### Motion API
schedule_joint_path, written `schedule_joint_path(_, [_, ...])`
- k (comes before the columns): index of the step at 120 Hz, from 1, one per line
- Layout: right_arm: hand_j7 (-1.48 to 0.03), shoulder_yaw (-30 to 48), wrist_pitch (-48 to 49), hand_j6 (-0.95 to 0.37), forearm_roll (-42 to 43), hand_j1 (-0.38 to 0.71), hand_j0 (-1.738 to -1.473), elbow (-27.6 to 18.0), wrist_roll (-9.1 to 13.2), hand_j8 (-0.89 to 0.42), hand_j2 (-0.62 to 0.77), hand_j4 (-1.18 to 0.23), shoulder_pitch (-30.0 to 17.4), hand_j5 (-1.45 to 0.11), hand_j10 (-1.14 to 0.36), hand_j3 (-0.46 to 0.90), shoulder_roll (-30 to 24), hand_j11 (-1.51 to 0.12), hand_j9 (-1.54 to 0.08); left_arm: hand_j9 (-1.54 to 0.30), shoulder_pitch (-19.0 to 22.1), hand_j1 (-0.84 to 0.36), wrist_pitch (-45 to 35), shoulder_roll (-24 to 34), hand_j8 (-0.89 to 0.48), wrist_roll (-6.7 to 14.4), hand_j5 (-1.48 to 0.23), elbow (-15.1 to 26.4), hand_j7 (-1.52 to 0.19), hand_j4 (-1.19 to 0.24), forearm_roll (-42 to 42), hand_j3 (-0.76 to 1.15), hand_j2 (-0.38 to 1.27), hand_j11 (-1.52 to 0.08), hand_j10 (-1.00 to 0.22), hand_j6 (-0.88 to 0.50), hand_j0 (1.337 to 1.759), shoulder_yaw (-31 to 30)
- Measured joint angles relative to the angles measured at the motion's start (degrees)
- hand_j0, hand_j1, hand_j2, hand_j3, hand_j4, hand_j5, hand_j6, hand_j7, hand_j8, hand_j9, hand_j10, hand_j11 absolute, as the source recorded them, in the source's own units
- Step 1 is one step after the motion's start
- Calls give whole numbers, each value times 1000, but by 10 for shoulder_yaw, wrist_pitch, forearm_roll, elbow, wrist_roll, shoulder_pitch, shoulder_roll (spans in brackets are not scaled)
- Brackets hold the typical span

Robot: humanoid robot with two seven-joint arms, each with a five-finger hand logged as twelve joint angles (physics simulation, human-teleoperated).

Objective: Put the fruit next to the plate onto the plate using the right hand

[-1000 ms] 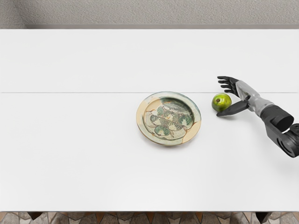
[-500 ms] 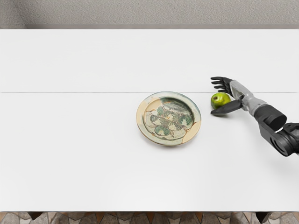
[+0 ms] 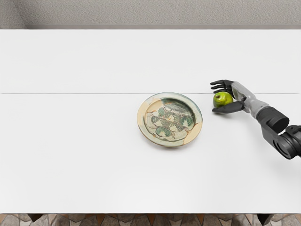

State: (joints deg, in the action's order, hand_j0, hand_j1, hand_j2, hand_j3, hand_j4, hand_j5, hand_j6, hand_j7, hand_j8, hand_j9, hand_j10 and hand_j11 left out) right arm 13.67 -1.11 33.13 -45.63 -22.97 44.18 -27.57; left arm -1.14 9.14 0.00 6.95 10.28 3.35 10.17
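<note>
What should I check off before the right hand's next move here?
1. right hand at the green fruit: ok, it brackets it.
2. Firm grip: cannot tell.
3. green fruit on the plate: not ok, it sits to the plate's right.
4. plate holds nothing: ok.
5. Bare table between green fruit and plate: ok.

White table (image 3: pixel 94 155), thin seam (image 3: pixel 70 93) across; grey wall (image 3: pixel 141 12) behind; patterned floor (image 3: pixel 141 220) below.
</note>
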Motion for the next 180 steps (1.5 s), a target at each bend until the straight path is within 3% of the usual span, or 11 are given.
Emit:
schedule_joint_path(31, [-653,-7,3,-512,-1,119,-1655,0,-8,-450,-94,-524,1,-632,-60,0,-2,-547,-657,-1,0,348,0,0,-1,0,-1,0,-1,-1,0,0,0,-1,-1,-1,1658,0])
schedule_joint_path(33, [-668,-8,4,-524,-1,122,-1655,0,-9,-448,-96,-535,1,-648,-99,0,-2,-460,-676,-1,0,348,0,0,-1,0,-1,0,-1,-1,0,0,0,-1,-1,-1,1658,0])
schedule_joint_path(42, [-738,-13,6,-579,2,149,-1654,0,-12,-414,-107,-593,2,-712,-4,0,-2,-578,-748,-1,0,348,0,0,-1,0,-1,0,-1,-1,0,0,0,-1,-1,-1,1658,0])
schedule_joint_path(70, [-918,-17,9,-465,4,191,-1650,0,-15,-342,-56,-714,3,-919,67,1,-3,-733,-969,-1,0,348,0,0,-1,0,-1,0,-1,-1,0,0,0,-1,-1,-1,1658,1])
schedule_joint_path(86, [-1004,-18,18,-427,4,219,-1650,1,-13,-295,19,-654,5,-1042,129,1,-3,-792,-1063,-1,0,348,0,0,-1,0,-1,0,-1,-1,0,0,0,-1,-1,-1,1658,0])
schedule_joint_path(98, [-1041,-16,34,-387,3,241,-1652,1,-14,-249,36,-599,6,-1098,54,3,-10,-721,-1097,-1,0,348,0,0,-1,0,-1,0,-1,-1,0,0,0,-1,-1,-1,1658,0])
schedule_joint_path(104, [-1054,-15,42,-385,3,239,-1652,1,-13,-241,24,-590,7,-1111,-12,1,-13,-545,-1103,-1,0,348,0,0,-1,0,-1,0,-1,-1,0,0,0,-1,-1,-1,1658,0])
schedule_joint_path(123, [-1078,-14,84,-361,-5,244,-1652,0,-11,-221,9,-562,17,-1149,-393,2,-25,-866,-1123,-1,0,348,0,0,-1,0,-1,0,-1,-1,0,0,0,-1,-1,-1,1658,0])
schedule_joint_path(141, [-1087,0,152,-376,-20,216,-1651,-3,-10,-228,-57,-560,29,-1203,-360,2,-40,-1021,-1149,-1,0,348,0,0,-1,0,-1,0,-1,-1,0,0,0,-1,-1,-1,1658,0])
schedule_joint_path(150, [-1089,11,188,-377,-26,251,-1652,-4,-11,-212,71,-544,33,-1224,-326,1,-45,-1074,-1164,-1,0,348,0,0,-1,0,-1,0,-1,-1,0,0,0,-1,-1,-1,1658,0])
schedule_joint_path(180, [-1087,29,316,-321,-39,316,-1651,-13,-11,-141,174,-462,52,-1278,-245,1,-56,-1153,-1197,-1,0,348,0,0,-1,0,-1,0,-1,-1,0,0,0,-1,-1,-1,1658,0])
